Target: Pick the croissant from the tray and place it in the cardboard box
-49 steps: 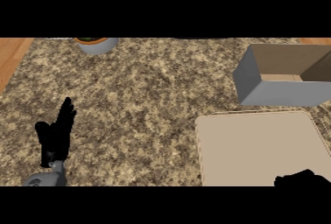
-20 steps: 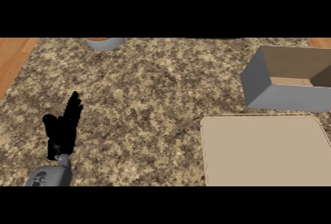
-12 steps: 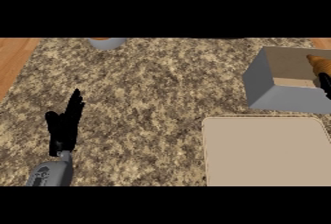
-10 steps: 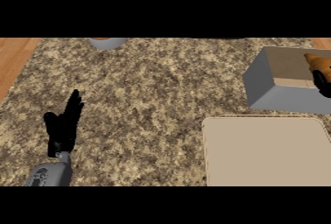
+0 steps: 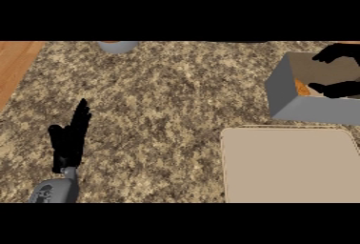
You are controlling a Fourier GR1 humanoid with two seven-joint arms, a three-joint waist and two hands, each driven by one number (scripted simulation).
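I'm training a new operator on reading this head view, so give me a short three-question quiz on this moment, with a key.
1. True or false: the croissant lies on the tray.
2. Which hand is over the cardboard box? A) left hand B) right hand C) neither
3. Fill in: the left hand rests with fingers straight over the ______ counter.

Key:
1. False. The croissant shows as an orange patch inside the box, and nothing shows on the tray.
2. B. The right hand is above the box opening, fingers and thumb apart.
3. Speckled granite counter.
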